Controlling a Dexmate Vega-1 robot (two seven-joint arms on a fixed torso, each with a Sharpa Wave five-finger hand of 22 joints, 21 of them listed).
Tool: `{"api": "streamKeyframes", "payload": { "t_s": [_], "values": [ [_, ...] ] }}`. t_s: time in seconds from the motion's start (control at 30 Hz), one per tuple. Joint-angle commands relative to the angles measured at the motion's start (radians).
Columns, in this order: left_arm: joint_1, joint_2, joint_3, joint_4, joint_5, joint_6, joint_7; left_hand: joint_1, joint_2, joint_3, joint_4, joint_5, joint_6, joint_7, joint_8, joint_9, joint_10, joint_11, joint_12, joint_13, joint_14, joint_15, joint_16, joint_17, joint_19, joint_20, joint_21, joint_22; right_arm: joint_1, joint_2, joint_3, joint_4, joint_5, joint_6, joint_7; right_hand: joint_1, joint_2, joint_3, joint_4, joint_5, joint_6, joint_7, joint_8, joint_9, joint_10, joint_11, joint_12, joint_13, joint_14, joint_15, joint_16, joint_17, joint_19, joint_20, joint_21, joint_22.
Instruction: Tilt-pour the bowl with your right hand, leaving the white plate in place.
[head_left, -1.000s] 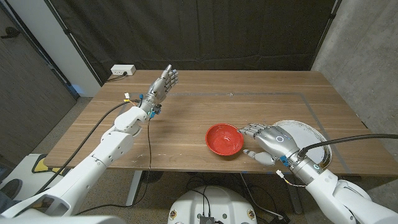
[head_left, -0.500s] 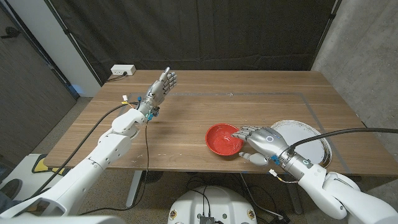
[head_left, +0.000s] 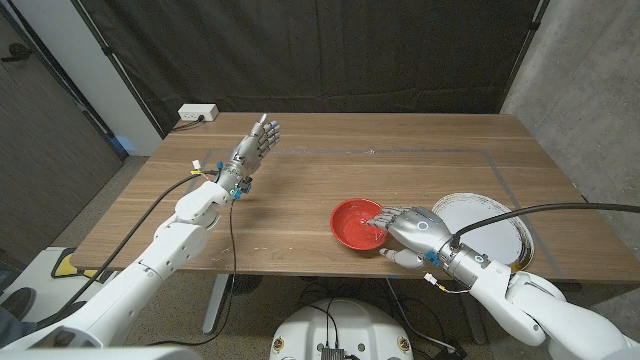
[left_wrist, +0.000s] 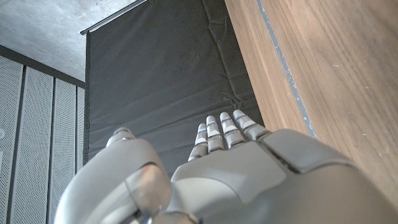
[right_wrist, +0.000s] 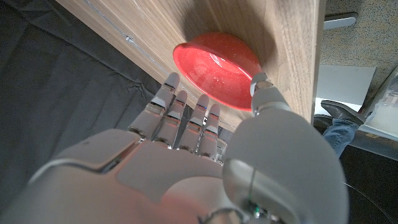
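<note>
Since 1 s ago my right hand (head_left: 412, 228) has moved slightly left and down at the red bowl's (head_left: 358, 224) right rim; the white plate, which the hand partly covered before, is still partly covered. Left hand (head_left: 252, 150) has drifted a bit further out toward the far left of the table (head_left: 400, 160), raised, fingers straight and spread, holding nothing.

Progress, as I judge it: approach done, grasp only starting. In the head view the right fingers (head_left: 382, 217) reach over the bowl's right edge, thumb low at the near side. In the right wrist view the thumb tip (right_wrist: 259, 81) looks to be touching the bowl (right_wrist: 216, 68) rim, while the other fingers (right_wrist: 186, 115) are stretched out, close together, short of it. So the hand is partly open around the rim, not clamped yet; I can't tell if there's any real pinch. Bowl sits level on the table, near-centre, just left of the plate, apparently not touching it. No lift, no tilt so far. Can't see any contents. Left to do: close on rim, tip bowl, pour, w/o nudging the plate.

Writing/brands: none readable. White power strip (head_left: 197, 113) at far-left table edge has no legible label.
</note>
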Motion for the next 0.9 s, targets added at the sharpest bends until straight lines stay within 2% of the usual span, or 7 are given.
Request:
{"api": "streamKeyframes", "payload": {
  "t_s": [0.03, 0.37, 0.73, 0.9],
  "values": [
    [0.019, 0.002, -0.016, 0.01, -0.027, -0.011, -0.015, 0.006, -0.003, -0.005, 0.001, -0.003, 0.006, 0.003, 0.001, 0.003, 0.002, 0.006, -0.006, 0.003, 0.002, 0.0, -0.003, 0.005, -0.003, -0.005, -0.006, 0.006, 0.069, 0.004, -0.08, 0.046, 0.018, 0.012, -0.018, 0.018, -0.005, 0.003, 0.009, 0.004, 0.018, 0.001, 0.008, 0.006, 0.023, 0.001, 0.012, 0.0, 0.026, -0.137, 0.01, 0.0, 0.03, -0.141, 0.006, 0.005],
    [0.042, 0.013, -0.029, -0.013, -0.026, -0.011, 0.005, 0.007, -0.002, -0.007, 0.001, -0.004, 0.006, 0.003, 0.0, 0.003, 0.002, 0.006, -0.007, 0.003, 0.002, 0.0, -0.003, 0.005, -0.007, -0.004, -0.009, 0.006, 0.098, -0.005, -0.105, 0.068, 0.047, 0.017, -0.042, 0.03, -0.002, 0.006, 0.011, 0.003, 0.038, 0.003, 0.012, 0.006, 0.041, -0.003, 0.014, -0.001, 0.053, -0.152, 0.014, 0.0, 0.06, -0.153, 0.013, 0.006],
    [0.051, 0.02, -0.032, -0.026, -0.032, 0.005, 0.015, 0.008, -0.001, -0.009, 0.001, -0.005, 0.007, 0.002, 0.0, 0.003, 0.003, 0.006, -0.007, 0.003, 0.002, -0.001, -0.003, 0.006, -0.009, -0.004, -0.011, 0.006, 0.131, -0.031, -0.119, 0.076, 0.078, 0.042, -0.032, 0.04, 0.003, 0.009, 0.012, 0.003, 0.047, 0.007, 0.014, 0.006, 0.044, 0.008, 0.012, -0.001, 0.048, -0.145, 0.008, 0.001, 0.055, -0.154, 0.007, 0.007],
    [0.06, 0.028, -0.038, -0.039, -0.03, 0.011, 0.027, 0.008, 0.0, -0.009, 0.001, -0.006, 0.008, 0.001, 0.0, 0.003, 0.004, 0.006, -0.007, 0.003, 0.003, -0.001, -0.003, 0.006, -0.009, -0.004, -0.012, 0.006, 0.147, -0.022, -0.136, 0.095, 0.078, 0.046, -0.052, 0.05, 0.006, 0.011, 0.013, 0.001, 0.073, 0.005, 0.02, 0.007, 0.072, -0.003, 0.019, -0.001, 0.075, -0.159, 0.013, 0.001, 0.076, -0.156, 0.011, 0.007]
  ]
}}
